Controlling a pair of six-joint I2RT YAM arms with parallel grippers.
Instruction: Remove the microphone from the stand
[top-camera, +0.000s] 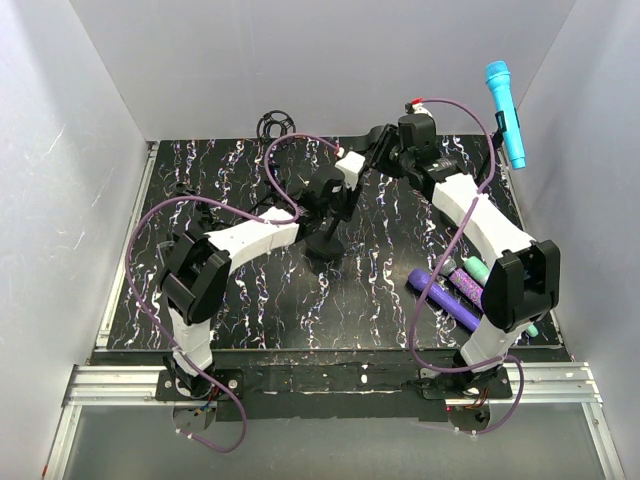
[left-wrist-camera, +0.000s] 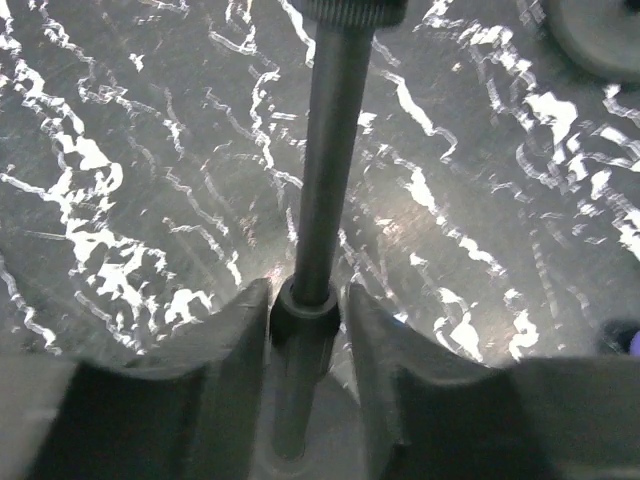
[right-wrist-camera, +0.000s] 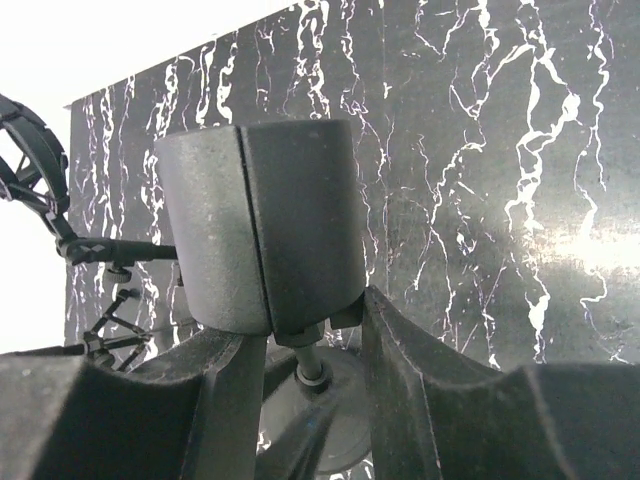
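Note:
A black microphone stand (top-camera: 326, 243) rises from a round base at mid-table. My left gripper (top-camera: 325, 197) is partly open around its thin pole (left-wrist-camera: 325, 150), low on the shaft, with the pole between the fingers in the left wrist view (left-wrist-camera: 308, 312). A microphone (top-camera: 350, 166) clip sits at the stand's top. In the right wrist view it is a grey cylinder with a seam (right-wrist-camera: 260, 220), above a nut, a rod and the stand base (right-wrist-camera: 325, 410). My right gripper (top-camera: 373, 150) reaches in from the right. It closes round the cylinder's lower end (right-wrist-camera: 305, 312), and its right finger touches it.
A cyan microphone (top-camera: 505, 112) leans by the back right wall. Purple (top-camera: 445, 297) and green (top-camera: 476, 268) microphones lie at the right beside my right arm. A black wire shock mount (top-camera: 275, 125) stands at the back, also seen in the right wrist view (right-wrist-camera: 30, 165). White walls enclose the table.

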